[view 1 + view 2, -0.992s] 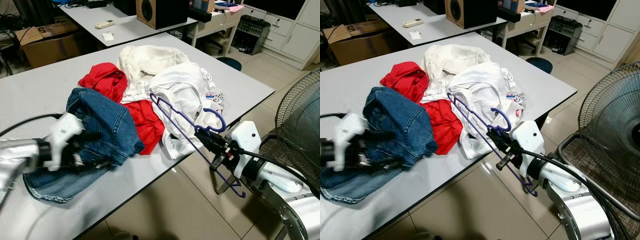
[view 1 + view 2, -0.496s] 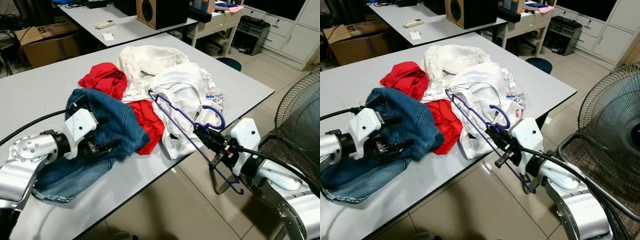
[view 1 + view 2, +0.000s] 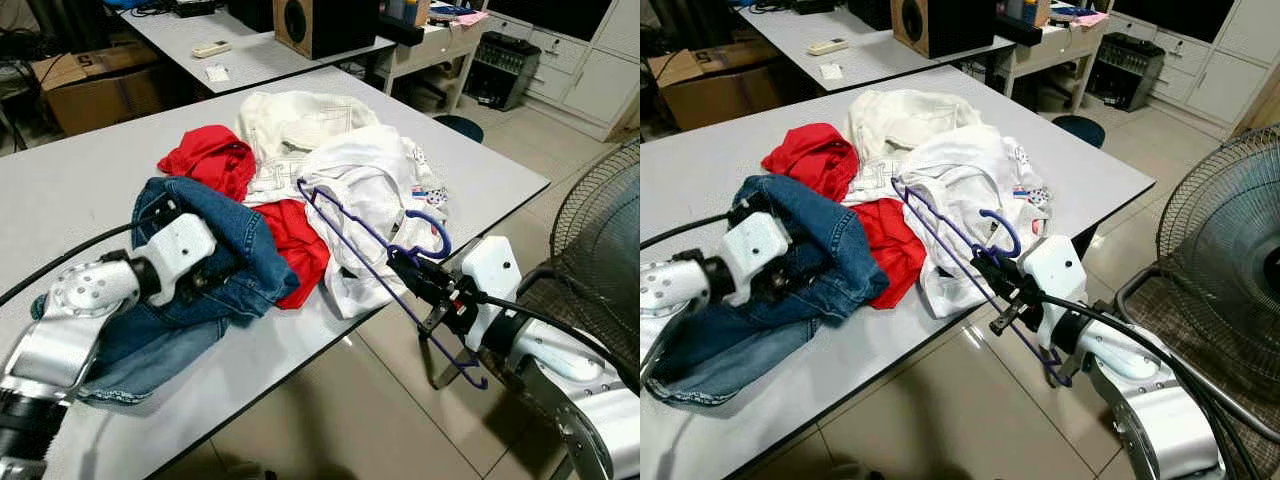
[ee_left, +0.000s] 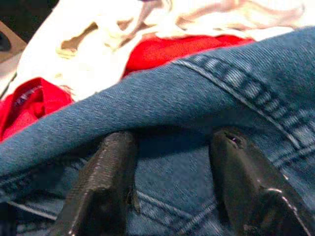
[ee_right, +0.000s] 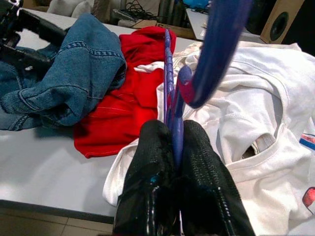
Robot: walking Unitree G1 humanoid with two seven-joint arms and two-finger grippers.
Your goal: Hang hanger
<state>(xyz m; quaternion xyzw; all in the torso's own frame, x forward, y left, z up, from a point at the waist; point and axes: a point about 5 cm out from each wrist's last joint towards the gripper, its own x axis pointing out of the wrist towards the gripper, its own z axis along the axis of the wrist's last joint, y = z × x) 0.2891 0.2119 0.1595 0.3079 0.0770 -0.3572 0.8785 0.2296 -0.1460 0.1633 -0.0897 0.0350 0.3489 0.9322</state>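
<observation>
Left eye view: the left pincer [image 4: 172, 191] has pushed in under the denim jacket [image 3: 215, 250], fingers apart around a fold, while the right pincer [image 3: 415, 280] stays clamped on the purple hanger [image 3: 375, 255] over the bench [image 3: 90, 170] edge, ready for dressing.

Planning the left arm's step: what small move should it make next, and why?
Probably close the left gripper on the denim jacket: its open jaws already straddle a fold. The right gripper holds the purple hanger ready beside the pile.

arms: silver | wrists: white housings | pincer fingers [image 5: 147, 162]: black | cables: black
</observation>
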